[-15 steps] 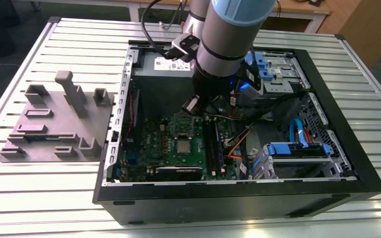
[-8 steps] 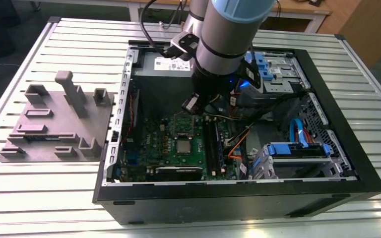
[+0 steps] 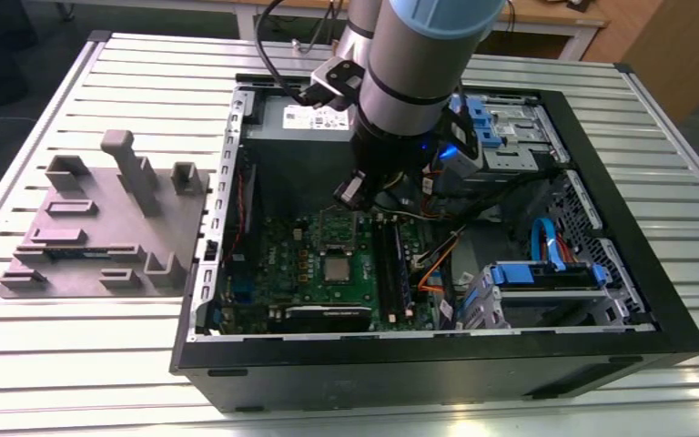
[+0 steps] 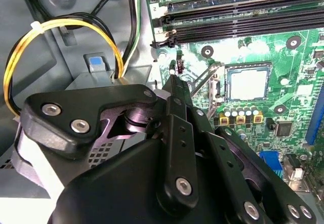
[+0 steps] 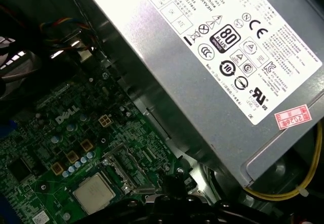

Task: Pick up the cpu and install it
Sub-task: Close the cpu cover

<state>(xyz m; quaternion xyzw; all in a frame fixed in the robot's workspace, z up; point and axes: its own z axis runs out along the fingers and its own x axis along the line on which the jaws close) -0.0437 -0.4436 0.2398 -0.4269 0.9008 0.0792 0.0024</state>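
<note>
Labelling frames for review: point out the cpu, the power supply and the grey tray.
cpu (image 4: pixel 248 84), second wrist view, middle of its shiny metal top.
power supply (image 5: pixel 202 67), first wrist view, its grey labelled face.
grey tray (image 3: pixel 83 218), exterior view, bare flat part.

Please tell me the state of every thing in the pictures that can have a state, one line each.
cpu: lying flat in the motherboard socket, not held.
gripper: above the motherboard, beside the socket, holding nothing.
computer case: lying on its side, open.
grey tray: on the table, no cpu in it.
</note>
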